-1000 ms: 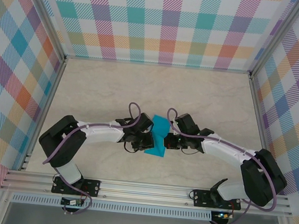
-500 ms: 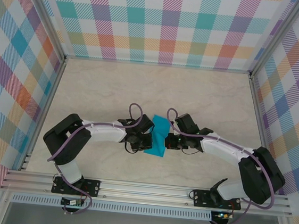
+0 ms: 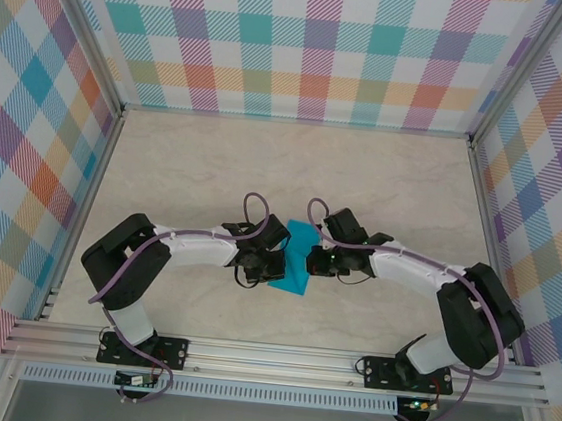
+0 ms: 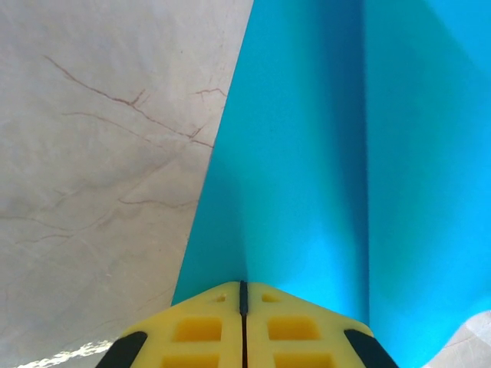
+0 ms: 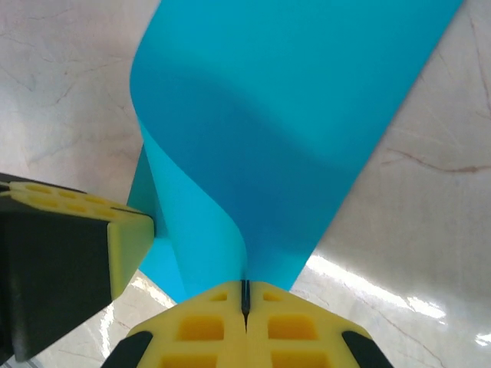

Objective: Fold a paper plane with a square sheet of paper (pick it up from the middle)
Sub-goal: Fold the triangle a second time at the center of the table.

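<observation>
The teal-blue square sheet of paper (image 3: 296, 256) hangs between both arms near the table's front middle, bent into a fold. My left gripper (image 3: 280, 268) is shut on its left edge, and the paper (image 4: 322, 153) rises from the yellow fingertips (image 4: 222, 322) with a long crease. My right gripper (image 3: 309, 264) is shut on the right edge; the sheet (image 5: 284, 115) curls over in front of its closed yellow fingertips (image 5: 284, 322). The left gripper's yellow finger (image 5: 126, 234) touches the paper at the left of the right wrist view. No finished paper plane is in view.
The beige marble-patterned tabletop (image 3: 295, 172) lies under the paper. Checked walls (image 3: 319, 44) close in the back and both sides. An aluminium rail (image 3: 276, 356) with the arm bases runs along the near edge.
The right arm has moved a little left toward the left gripper, bringing the two edges of the paper closer together. The left arm has hardly moved.
</observation>
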You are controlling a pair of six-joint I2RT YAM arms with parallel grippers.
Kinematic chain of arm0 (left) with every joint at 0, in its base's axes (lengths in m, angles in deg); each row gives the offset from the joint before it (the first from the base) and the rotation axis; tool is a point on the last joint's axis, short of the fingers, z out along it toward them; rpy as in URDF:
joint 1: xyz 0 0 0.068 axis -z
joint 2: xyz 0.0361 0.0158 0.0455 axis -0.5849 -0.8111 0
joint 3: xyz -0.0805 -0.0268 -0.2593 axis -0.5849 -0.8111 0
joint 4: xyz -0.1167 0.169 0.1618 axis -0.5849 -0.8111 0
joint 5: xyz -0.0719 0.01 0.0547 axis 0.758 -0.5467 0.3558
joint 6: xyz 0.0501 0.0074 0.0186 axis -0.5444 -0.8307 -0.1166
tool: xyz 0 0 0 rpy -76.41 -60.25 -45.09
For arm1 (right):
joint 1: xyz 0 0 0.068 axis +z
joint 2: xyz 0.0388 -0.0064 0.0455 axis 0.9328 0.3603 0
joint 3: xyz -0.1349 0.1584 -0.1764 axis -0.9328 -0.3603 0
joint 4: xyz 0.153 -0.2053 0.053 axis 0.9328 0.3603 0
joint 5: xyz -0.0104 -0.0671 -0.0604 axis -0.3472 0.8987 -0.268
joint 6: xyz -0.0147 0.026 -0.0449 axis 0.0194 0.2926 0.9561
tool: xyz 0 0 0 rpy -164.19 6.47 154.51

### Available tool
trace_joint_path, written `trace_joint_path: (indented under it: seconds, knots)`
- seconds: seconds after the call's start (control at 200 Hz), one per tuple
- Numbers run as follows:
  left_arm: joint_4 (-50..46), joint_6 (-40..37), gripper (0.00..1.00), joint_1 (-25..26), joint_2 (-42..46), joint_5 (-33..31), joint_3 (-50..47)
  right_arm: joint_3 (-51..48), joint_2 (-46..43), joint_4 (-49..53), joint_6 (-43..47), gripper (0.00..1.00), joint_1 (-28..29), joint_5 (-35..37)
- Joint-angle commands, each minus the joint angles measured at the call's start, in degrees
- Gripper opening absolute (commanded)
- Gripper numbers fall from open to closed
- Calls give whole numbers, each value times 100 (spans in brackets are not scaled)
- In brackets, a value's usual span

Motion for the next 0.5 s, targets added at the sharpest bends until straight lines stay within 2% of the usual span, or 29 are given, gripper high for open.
trace_joint_path:
  seconds: [0.0,0.495]
  knots:
    - [-508,-102,6,45,-71,-279,19,291,182,218,272,3,-27,89]
    - [-469,-71,6,56,-54,-251,0,758,786,593,577,3,-27,303]
